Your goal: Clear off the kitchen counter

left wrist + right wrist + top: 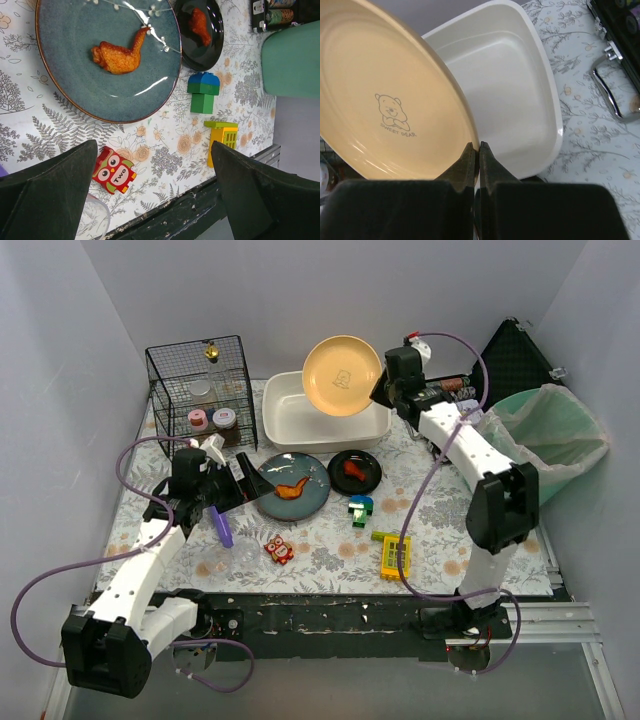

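**Yellow plate held up over the basin**

The floral surface [320, 575] spreads ahead of both arms, cluttered with dishes and toys. A wire basket [200, 390] stands at its 10 o'clock corner and a white basin [290, 430] at 12. The right fingers [470, 160] pinch the rim of a yellow plate [342, 375], tilted on edge above the basin. The left fingers [60, 185] gape wide and empty at the 9 o'clock side of a blue plate [310, 472]. A black plate [365, 480] sits at its 3 o'clock and a red owl block [114, 172] at its 6.

Yellow plate [342, 375] w/ bear print, white basin [285, 415], teal plate [65, 30], blk dish [368, 480], fern-print counter [440, 530].
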### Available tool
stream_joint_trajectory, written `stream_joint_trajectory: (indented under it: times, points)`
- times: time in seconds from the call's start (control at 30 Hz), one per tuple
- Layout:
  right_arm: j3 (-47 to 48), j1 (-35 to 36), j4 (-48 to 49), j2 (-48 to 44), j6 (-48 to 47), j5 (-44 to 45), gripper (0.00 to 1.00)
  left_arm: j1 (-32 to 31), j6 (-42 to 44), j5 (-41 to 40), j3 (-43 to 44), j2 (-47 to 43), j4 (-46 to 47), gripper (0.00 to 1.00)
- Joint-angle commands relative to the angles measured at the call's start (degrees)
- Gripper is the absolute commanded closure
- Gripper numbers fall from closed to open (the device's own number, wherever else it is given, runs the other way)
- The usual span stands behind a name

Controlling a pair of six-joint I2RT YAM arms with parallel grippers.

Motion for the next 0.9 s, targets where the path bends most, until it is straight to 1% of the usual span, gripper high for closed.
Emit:
stream_joint_trajectory:
  times: [0.0, 0.17, 0.23, 0.3, 0.37, 0.5, 0.7, 0.87]
  points:
    - [14.75, -0.32, -1.82, 10.59, 3.11, 3.24, 0.99, -0.25, -1.05, -0.17, -0.51, -3.16, 0.00, 0.02]
    - [30.48, -0.50, -8.68, 23.70, 3.29, 3.59, 0.99, -0.25, -1.84, -0.44, -0.59, -5.00, -0.96, 0.02]
    - [33.49, -0.58, -11.32, 27.49, 3.81, 4.82, 0.99, -0.25, -2.27, -0.44, -0.77, -5.53, -1.05, 0.02]
    - [33.16, -1.02, -12.29, 29.00, 4.69, 5.17, 0.99, -0.25, -2.63, -0.35, -0.86, -5.80, -1.32, 0.02]
    - [30.35, -1.90, -12.21, 28.74, 5.92, 5.18, 0.99, -0.25, -2.54, -0.44, -0.68, -6.24, -1.58, 0.02]
    - [24.54, -3.92, -11.33, 27.68, 7.94, 2.37, 0.99, -0.25, -2.36, -0.70, -0.94, -6.33, -1.84, 0.02]
    - [24.36, -6.73, -13.61, 29.70, 8.39, -3.52, 0.99, -0.24, -2.36, -0.79, -1.04, -5.97, -1.84, 0.02]
    - [25.86, -7.09, -15.37, 31.46, 5.49, -4.84, 0.99, -0.25, -2.54, -0.88, -1.21, -5.80, -1.76, 0.02]
